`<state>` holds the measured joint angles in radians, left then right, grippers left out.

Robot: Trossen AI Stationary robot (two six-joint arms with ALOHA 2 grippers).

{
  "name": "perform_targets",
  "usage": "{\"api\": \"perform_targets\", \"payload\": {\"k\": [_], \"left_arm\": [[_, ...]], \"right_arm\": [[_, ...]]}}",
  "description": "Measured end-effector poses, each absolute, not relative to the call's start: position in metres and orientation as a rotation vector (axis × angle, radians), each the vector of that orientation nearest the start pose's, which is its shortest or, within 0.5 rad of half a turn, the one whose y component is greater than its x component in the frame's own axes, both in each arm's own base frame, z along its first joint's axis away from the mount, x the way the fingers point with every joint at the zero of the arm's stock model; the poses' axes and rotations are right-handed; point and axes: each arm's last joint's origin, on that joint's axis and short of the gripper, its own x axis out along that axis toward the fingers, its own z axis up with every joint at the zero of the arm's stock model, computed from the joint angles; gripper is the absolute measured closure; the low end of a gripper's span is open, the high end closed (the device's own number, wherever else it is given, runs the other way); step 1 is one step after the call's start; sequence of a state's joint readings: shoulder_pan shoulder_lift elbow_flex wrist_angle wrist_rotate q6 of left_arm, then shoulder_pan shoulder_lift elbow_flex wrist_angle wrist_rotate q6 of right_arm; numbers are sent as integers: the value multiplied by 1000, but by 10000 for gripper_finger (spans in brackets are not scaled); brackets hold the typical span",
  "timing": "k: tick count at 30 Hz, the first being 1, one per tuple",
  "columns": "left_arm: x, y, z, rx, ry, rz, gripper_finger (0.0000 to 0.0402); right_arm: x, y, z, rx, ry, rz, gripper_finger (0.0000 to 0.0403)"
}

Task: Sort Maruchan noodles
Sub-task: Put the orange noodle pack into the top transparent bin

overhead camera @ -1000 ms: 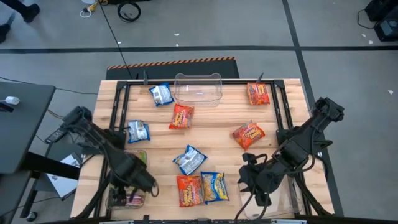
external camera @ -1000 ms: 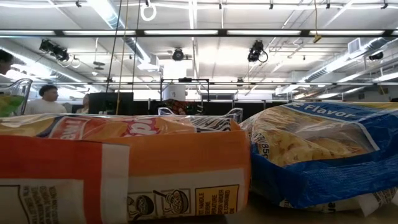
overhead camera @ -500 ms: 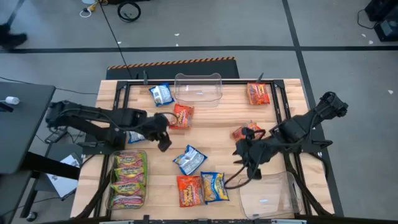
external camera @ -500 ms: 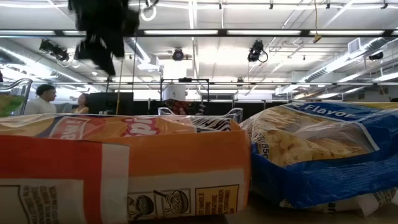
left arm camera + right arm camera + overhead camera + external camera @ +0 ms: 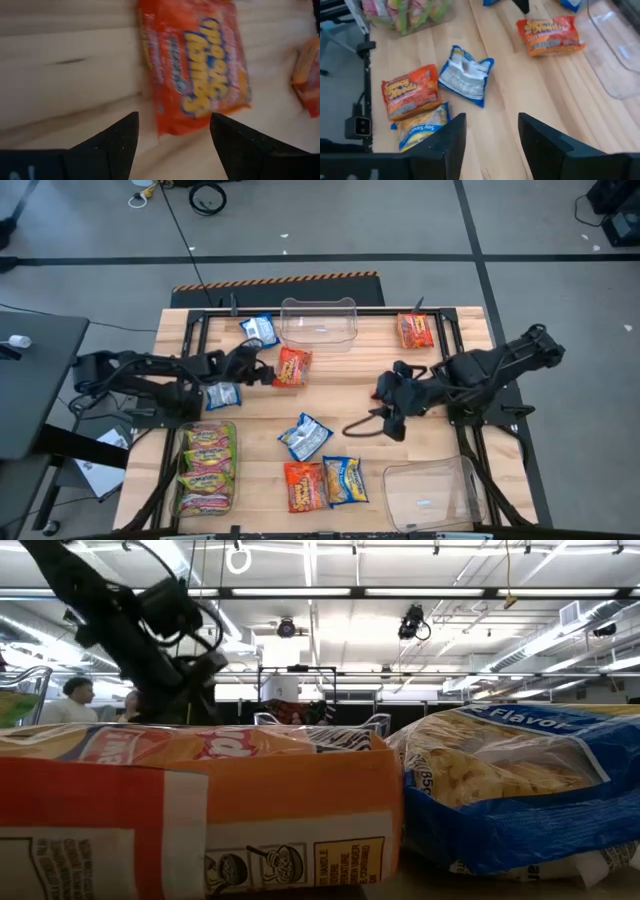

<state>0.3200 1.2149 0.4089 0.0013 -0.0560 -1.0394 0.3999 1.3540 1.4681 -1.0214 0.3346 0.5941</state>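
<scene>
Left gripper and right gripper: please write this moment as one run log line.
left gripper: open, empty, at red-orange packet | right gripper: open, empty, above table middle | green packets in left bin | near-right bin: no packets seen

From table height, the red-orange packet (image 5: 190,810) and the blue packet (image 5: 520,790) fill the near view, both cut off by the frame's edges, and they block nearly all of the table behind them. Behind the red-orange packet only the rim of the clear bin (image 5: 320,722) shows. In the left wrist view another red-orange packet (image 5: 197,65) is smeared, its lettering hard to read. Beside it, a second orange packet (image 5: 309,75) is cut off at the edge.
</scene>
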Motion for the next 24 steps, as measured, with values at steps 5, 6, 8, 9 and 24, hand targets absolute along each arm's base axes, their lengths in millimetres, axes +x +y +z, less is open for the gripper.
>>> {"api": "perform_targets", "payload": {"k": [5,6,8,9,24], "left_arm": [[202,78,134,-1149,459,647,154],[204,78,132,-1162,460,630,154],[205,76,122,-1170,512,642,154],[206,76,117,-1174,537,658,154],[222,77,96,-1147,445,736,279]], "right_arm": [[251,77,364,269,845,-196,200],[253,74,362,276,845,-197,197],[255,71,358,291,848,-199,192],[256,69,356,300,847,-200,189],[261,78,348,395,810,-126,183]]}}
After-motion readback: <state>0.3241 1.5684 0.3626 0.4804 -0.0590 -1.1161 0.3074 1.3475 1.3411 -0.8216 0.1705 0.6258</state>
